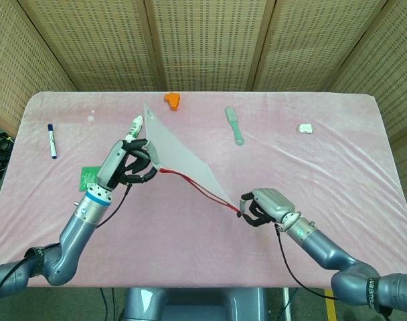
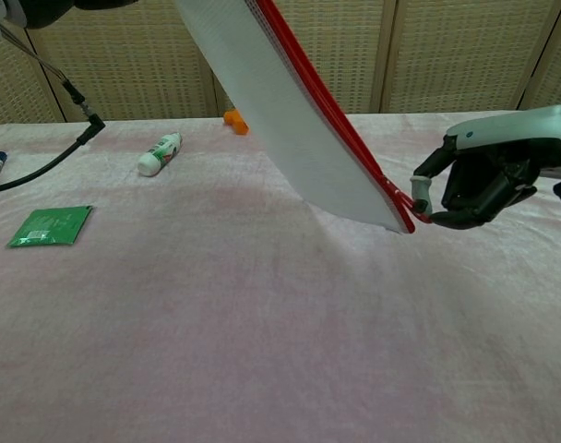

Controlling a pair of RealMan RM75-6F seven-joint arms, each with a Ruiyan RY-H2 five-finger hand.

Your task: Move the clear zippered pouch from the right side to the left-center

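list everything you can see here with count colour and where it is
clear zippered pouch: 1, translucent white with red zipper edge, held in the air between both hands
marker: 1, white with blue cap, far left
packet: 1, green, left side, flat on the cloth
tube: 1, white with green and red print, left of centre, toward the back
orange object: 1, orange, back edge near centre
brush: 1, pale green, back, right of centre
small white object: 1, white, back right
tablecloth: 1, pink, covers the table
left hand: 1, black and grey, grips the pouch's upper end
right hand: 1, black and grey, at the pouch's lower corner
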